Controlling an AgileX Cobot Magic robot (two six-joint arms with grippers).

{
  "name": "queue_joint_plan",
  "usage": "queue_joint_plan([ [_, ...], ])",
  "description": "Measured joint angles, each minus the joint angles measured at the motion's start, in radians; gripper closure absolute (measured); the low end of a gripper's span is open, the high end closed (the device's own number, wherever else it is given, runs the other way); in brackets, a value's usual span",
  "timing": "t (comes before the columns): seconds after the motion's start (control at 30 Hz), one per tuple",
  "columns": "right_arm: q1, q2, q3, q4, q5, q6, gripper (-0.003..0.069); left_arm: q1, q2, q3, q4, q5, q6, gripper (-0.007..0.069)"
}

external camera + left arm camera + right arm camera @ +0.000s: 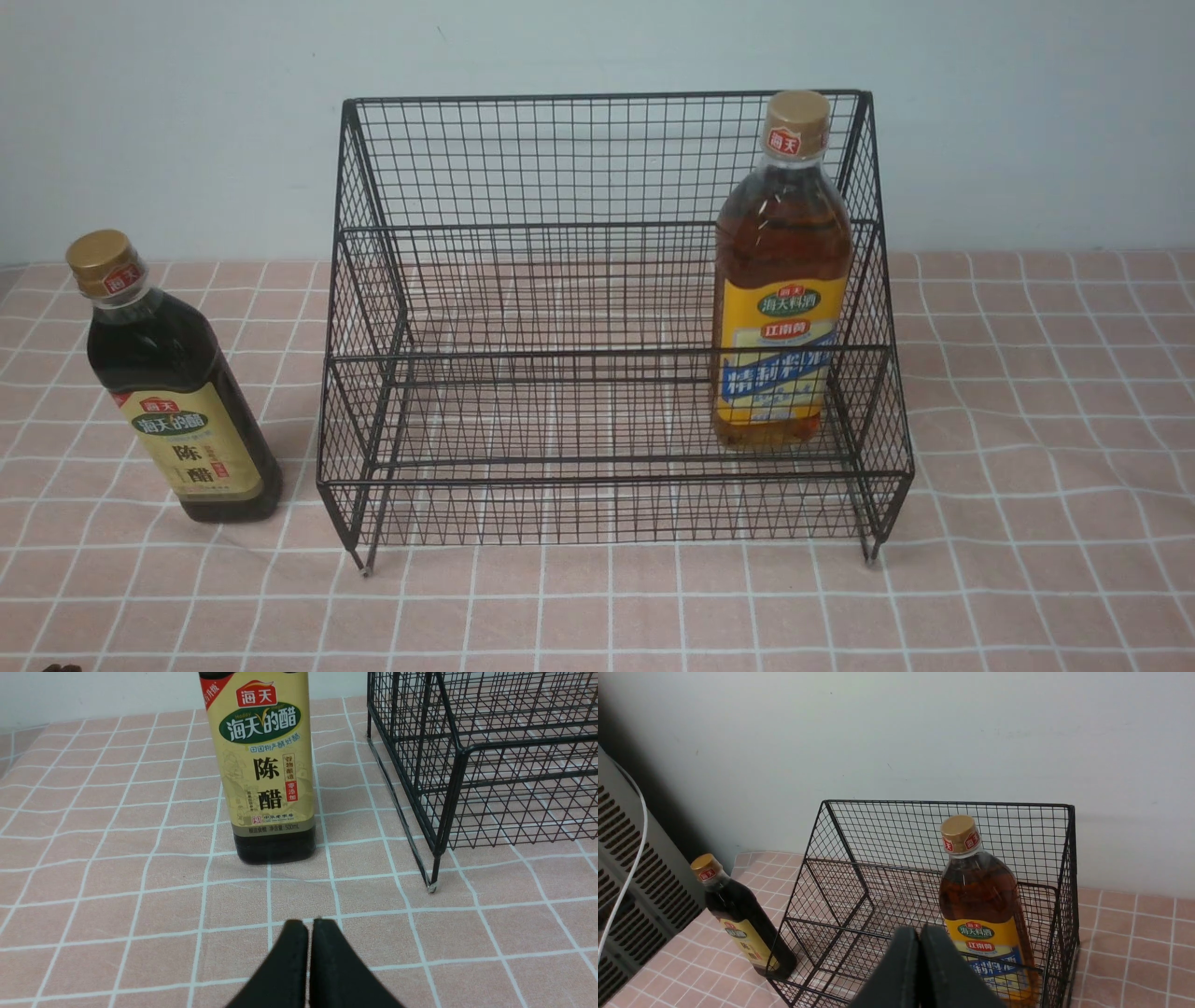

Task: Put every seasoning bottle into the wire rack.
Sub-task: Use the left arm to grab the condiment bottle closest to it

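Observation:
The black wire rack (607,308) stands mid-table. Upright on its lower tier, at the right end, is the amber seasoning bottle (780,280) with a yellow-blue label, also in the right wrist view as amber bottle (985,910) inside the rack (859,877). The dark seasoning bottle (173,387) with a beige label stands upright on the cloth left of the rack. My left gripper (309,924) is shut and empty, low over the cloth just short of the dark bottle (266,765). My right gripper (920,929) is shut and empty, raised in front of the rack. Only a small dark tip of my left arm shows in the front view, at the bottom left edge.
A pink checked tablecloth (1027,467) covers the table, with a pale wall behind. The rack's front left foot (432,887) stands close to the dark bottle. A grey slatted panel with a white cable (626,877) stands beyond the table's left side.

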Motion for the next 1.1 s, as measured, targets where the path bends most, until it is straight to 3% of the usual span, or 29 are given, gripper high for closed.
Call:
queue_joint_plan([
  [0.27,-0.015,0.005,0.019,-0.016,-0.078,-0.229,0.0672,0.0,0.0,0.0,0.0,0.0,0.0,0.0631],
  [0.5,-0.264,-0.146,0.317,0.071,-0.325,-0.397,0.0672,0.0,0.0,0.0,0.0,0.0,0.0,0.0631],
  [0.57,-0.35,-0.226,0.474,0.077,-0.412,-0.415,0.0672,0.0,0.0,0.0,0.0,0.0,0.0,0.0631],
  [0.77,-0.455,-0.404,0.82,0.068,-0.518,-0.434,0.0672,0.0,0.0,0.0,0.0,0.0,0.0,0.0631],
  [1.0,-0.472,-0.631,1.155,0.049,-0.508,-0.436,0.0672,0.0,0.0,0.0,0.0,0.0,0.0,0.0631],
  [1.1,-0.472,-0.647,1.16,0.045,-0.516,-0.413,0.0672,0.0,0.0,0.0,0.0,0.001,0.0,0.0631],
])
